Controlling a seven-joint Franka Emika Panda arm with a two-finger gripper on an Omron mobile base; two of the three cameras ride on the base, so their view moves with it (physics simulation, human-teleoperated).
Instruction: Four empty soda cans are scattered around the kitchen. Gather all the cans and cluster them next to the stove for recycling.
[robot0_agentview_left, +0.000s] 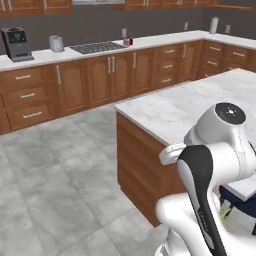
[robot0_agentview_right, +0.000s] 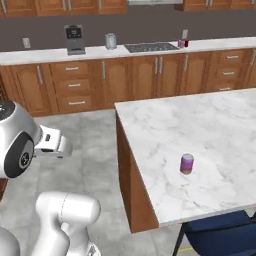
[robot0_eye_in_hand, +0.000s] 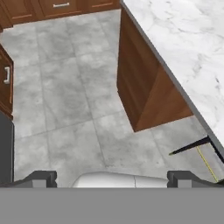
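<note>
Your end effector (robot0_eye_in_hand: 112, 179) hangs released, its two dark fingertips (robot0_eye_in_hand: 41, 178) set wide apart with nothing between them, looking down at the grey tiled floor (robot0_eye_in_hand: 65, 109) beside the island's wooden corner (robot0_eye_in_hand: 144, 100).

In the right base view you have one purple soda can (robot0_agentview_right: 186, 163) standing upright on the island surface (robot0_agentview_right: 210, 125), well back from its front edge at about 4 o'clock from the picture's centre. A blue stool (robot0_agentview_right: 220, 235) sits below that edge.

On the back surface (robot0_agentview_right: 45, 55) the stove (robot0_agentview_right: 151, 47) lies at about 12 o'clock, and just at its right end you can see more cans (robot0_agentview_right: 183, 43), one purple and one red, close together. A coffee machine (robot0_agentview_right: 75, 39) and a grey canister (robot0_agentview_right: 110, 41) stand left of the stove
</note>
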